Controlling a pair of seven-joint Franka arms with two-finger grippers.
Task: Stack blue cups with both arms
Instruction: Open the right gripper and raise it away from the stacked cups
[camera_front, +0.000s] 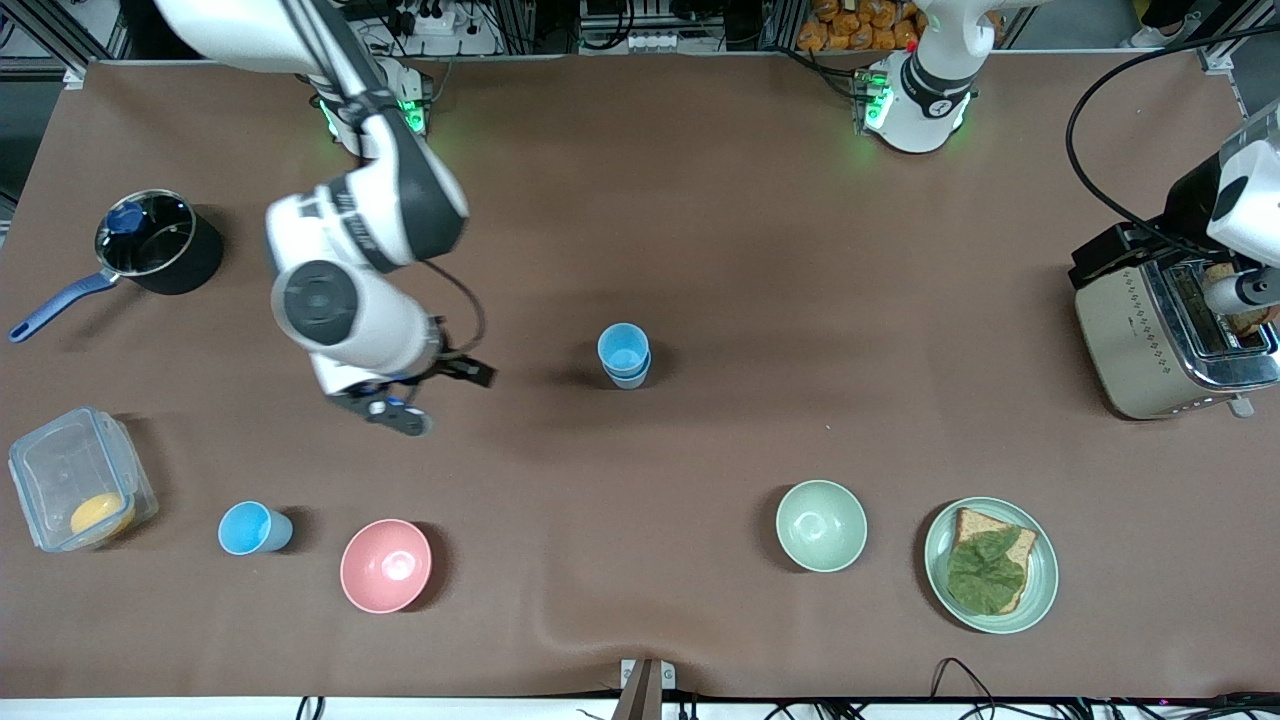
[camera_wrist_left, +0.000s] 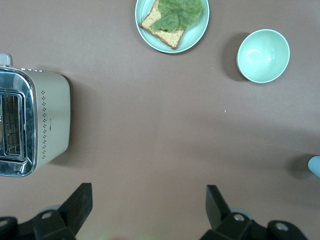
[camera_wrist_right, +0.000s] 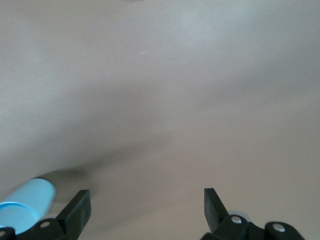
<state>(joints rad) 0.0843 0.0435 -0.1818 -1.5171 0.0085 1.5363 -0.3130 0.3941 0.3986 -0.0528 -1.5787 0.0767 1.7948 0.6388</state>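
Right gripper (camera_front: 400, 408) hangs wide open and empty over bare table, the loose blue cup (camera_front: 254, 528) nearer the camera beside the pink bowl (camera_front: 386, 565). Stacked cups (camera_front: 624, 355) sit mid-table. Left gripper (camera_wrist_left: 147, 210) waits spread open by the toaster (camera_front: 1170, 340); cups look light and slick, so I'd pinch the rim wall.

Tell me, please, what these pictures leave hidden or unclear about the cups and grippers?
- Stacked cups, front view: only two rims show from above; any further cup inside is hidden.
- Stacked cups: right wrist view cuts them off at the edge.
- Left gripper: left wrist view shows its open fingers; front view hides it over the toaster, cut by the edge.
- Right gripper, front view: motion blurs the fingers; the wrist view shows them open.
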